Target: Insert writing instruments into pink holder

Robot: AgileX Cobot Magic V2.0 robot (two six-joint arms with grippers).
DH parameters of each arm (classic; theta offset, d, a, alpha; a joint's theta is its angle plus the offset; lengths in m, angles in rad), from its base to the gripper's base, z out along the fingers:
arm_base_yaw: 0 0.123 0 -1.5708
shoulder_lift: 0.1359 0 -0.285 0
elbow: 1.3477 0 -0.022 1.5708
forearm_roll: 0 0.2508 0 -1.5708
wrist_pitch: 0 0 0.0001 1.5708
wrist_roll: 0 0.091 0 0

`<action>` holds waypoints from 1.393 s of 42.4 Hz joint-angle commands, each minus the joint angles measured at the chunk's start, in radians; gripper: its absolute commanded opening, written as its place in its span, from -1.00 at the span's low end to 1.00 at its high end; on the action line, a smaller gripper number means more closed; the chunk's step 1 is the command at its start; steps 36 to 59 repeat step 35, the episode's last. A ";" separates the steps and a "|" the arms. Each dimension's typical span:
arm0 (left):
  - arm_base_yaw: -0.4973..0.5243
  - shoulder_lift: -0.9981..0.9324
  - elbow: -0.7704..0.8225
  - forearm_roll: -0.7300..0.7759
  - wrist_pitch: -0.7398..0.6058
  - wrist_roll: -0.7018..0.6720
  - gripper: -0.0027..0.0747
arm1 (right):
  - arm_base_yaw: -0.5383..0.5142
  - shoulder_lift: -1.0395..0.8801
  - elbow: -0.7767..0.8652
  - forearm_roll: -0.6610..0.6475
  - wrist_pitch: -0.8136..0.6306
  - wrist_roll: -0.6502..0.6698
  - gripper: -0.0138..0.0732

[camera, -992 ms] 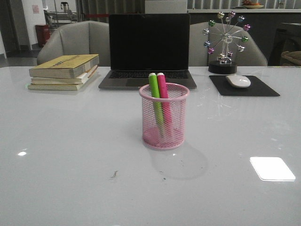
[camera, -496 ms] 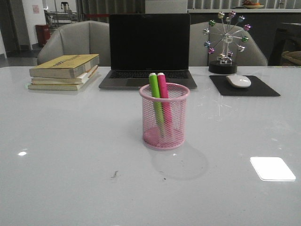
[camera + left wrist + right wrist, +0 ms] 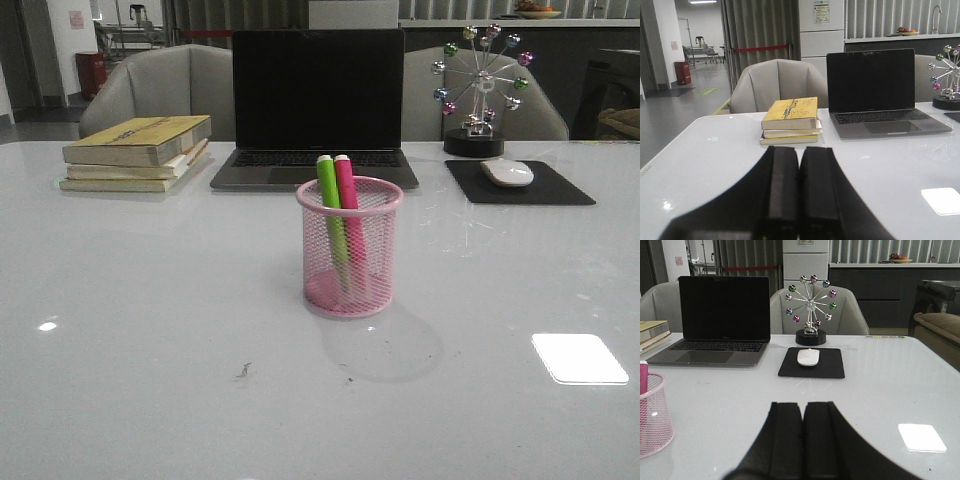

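Two markers are in the cup already: the lime green marker (image 3: 330, 205) and the magenta marker (image 3: 346, 205) stand side by side, near upright, leaning slightly back, inside the pink holder (image 3: 349, 250) mid-table, in front of the laptop (image 3: 316, 105). But the job doesn't look done, insert moves still left imo. The left gripper (image 3: 799, 192) and the right gripper (image 3: 803, 440) are each pinched closed on something, and neither shows in the front view. From the right wrist view the holder sits just off to that gripper's left, so the right arm seems nearer.
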 commanded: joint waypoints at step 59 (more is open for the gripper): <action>-0.008 -0.020 0.004 -0.008 -0.089 0.001 -0.70 | -0.005 -0.019 -0.004 0.028 -0.088 -0.039 -0.52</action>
